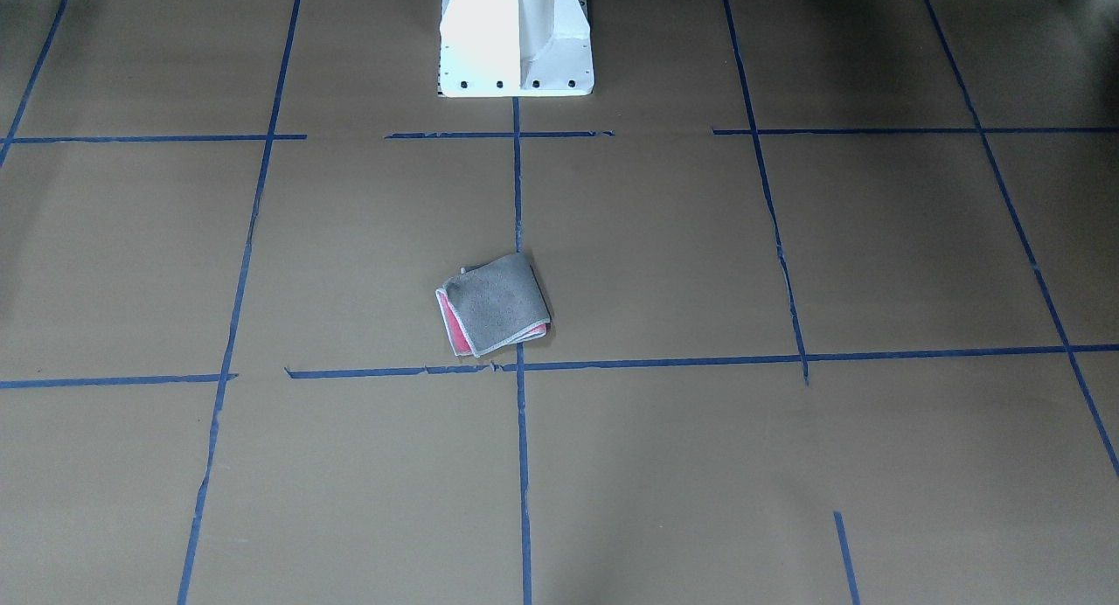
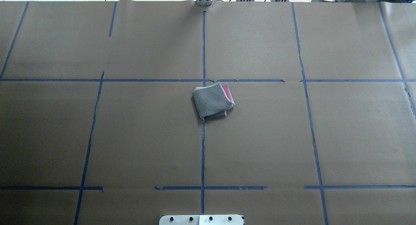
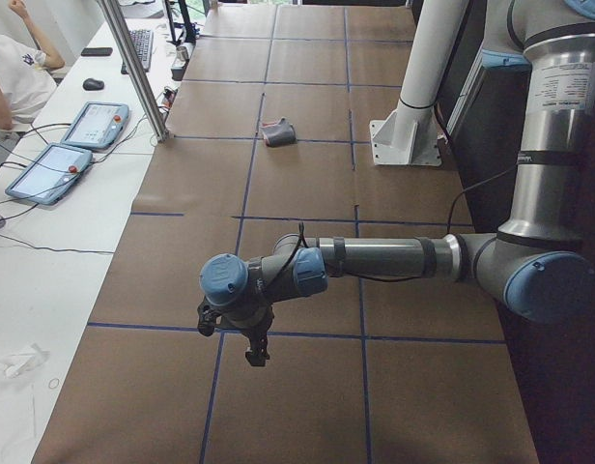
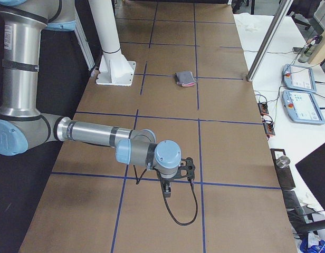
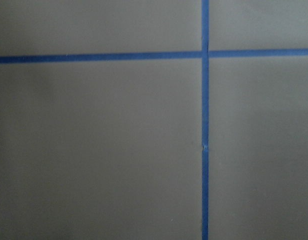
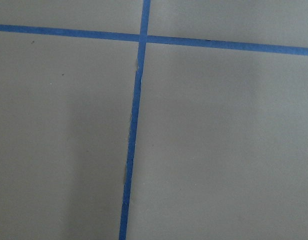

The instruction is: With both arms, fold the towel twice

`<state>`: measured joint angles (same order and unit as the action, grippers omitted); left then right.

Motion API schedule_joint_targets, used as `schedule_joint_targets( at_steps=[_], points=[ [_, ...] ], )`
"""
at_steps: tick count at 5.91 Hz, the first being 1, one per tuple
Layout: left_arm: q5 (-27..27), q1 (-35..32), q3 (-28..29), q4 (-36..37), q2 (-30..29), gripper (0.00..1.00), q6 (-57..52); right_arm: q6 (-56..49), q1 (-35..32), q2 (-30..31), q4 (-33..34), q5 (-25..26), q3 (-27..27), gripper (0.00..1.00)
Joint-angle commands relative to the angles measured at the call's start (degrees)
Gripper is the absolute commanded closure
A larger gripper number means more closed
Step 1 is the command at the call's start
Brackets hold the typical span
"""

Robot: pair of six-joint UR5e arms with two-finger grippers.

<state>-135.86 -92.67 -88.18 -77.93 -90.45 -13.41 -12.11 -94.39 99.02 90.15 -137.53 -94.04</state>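
The towel (image 1: 494, 303) lies folded into a small square near the middle of the table, grey face up, with pink showing at one edge. It also shows in the overhead view (image 2: 211, 101) and far off in both side views (image 3: 278, 131) (image 4: 184, 78). My left arm's gripper (image 3: 257, 353) hangs over the table's left end, far from the towel. My right arm's gripper (image 4: 166, 190) hangs over the right end, also far from it. I cannot tell whether either is open or shut. Both wrist views show only paper and tape.
Brown paper with blue tape lines (image 2: 203, 147) covers the table. The white pedestal base (image 1: 516, 37) stands at the robot's side. Tablets (image 3: 46, 172) and cables lie on the side bench beyond a metal post (image 3: 133, 68). A person (image 3: 13, 68) sits there.
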Motion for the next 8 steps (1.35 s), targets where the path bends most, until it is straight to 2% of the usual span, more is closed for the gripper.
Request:
schedule_joint_targets(
  at_steps=[1, 3, 8],
  points=[
    [0.4, 0.0, -2.3, -2.3, 1.9, 0.0, 0.2, 0.2, 0.0, 0.1, -0.1, 0.0, 0.1, 0.0],
    [3.8, 0.1, -5.0, -2.3, 1.9, 0.0, 0.5, 0.2, 0.0, 0.1, -0.1, 0.0, 0.3, 0.0],
    [3.8, 0.1, -4.9, -2.3, 1.9, 0.0, 0.5, 0.6, 0.0, 0.2, -0.1, 0.1, 0.4, 0.0]
  ],
)
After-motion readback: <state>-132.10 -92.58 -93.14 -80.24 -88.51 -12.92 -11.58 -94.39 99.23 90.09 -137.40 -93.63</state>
